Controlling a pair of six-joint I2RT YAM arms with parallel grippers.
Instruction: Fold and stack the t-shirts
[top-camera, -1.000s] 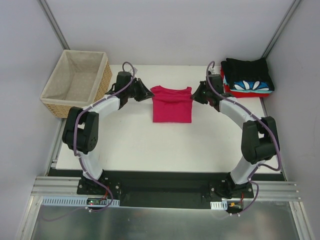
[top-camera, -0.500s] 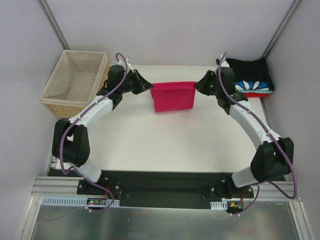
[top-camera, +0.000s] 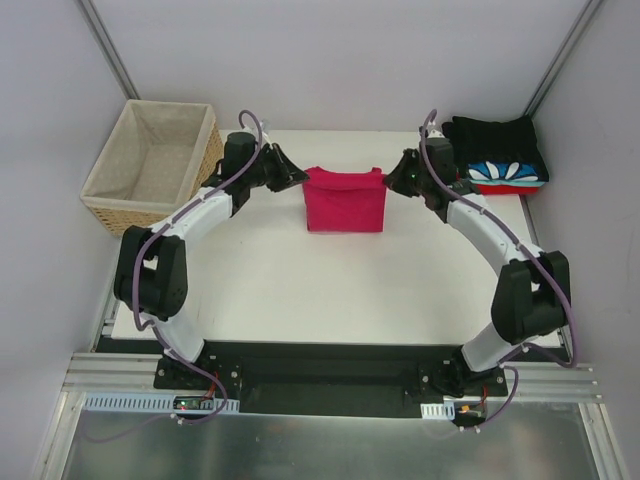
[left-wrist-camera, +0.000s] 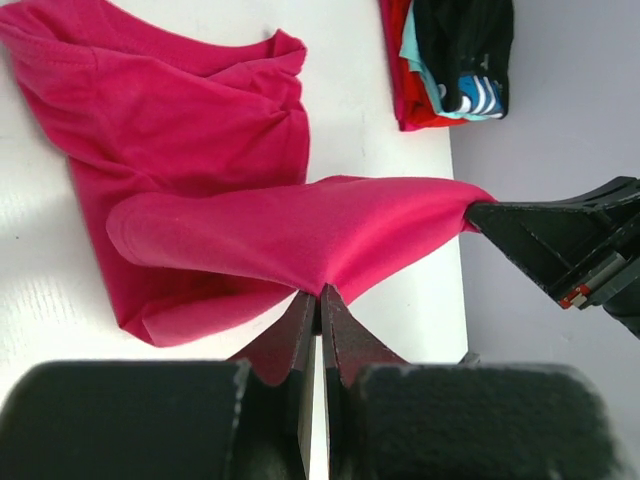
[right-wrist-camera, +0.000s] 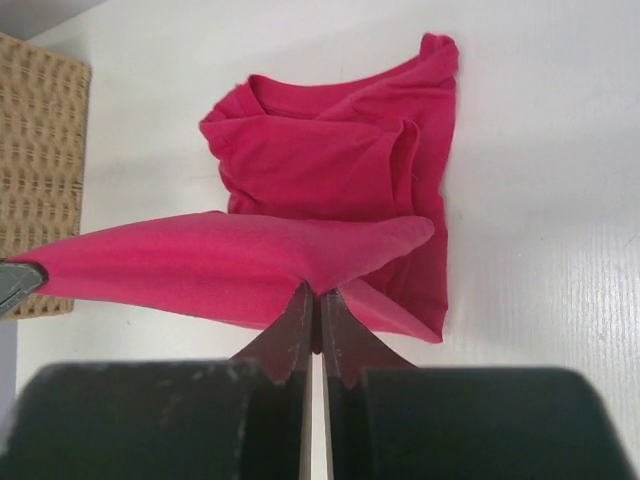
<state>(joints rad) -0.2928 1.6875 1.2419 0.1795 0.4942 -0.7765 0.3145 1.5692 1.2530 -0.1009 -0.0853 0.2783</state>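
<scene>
White table (top-camera: 300, 290): we log tee (top-camera: 345, 200), left gripper (left-wrist-camera: 320, 295) and right gripper (right-wrist-camera: 318, 292) each clamped on lifted edge. Left wrist alone shows stack (left-wrist-camera: 450, 60); right wrist, basket (right-wrist-camera: 35, 150).

Crimson-pink tee (top-camera: 345, 200) half-folded mid-table; folded stack (top-camera: 497, 155) far right

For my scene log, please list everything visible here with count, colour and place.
loose t-shirt: 1, crimson-pink, far middle, partly folded, one fold lifted.
folded t-shirts: 3 visible, black over blue-white patterned over red, stacked at the far right.
wicker basket: 1, tan with beige lining, far left.
table: 1, white, under the t-shirts.
left fingers: 1 pair, black, shut on the loose t-shirt's left side.
right fingers: 1 pair, black, shut on its right side.
</scene>
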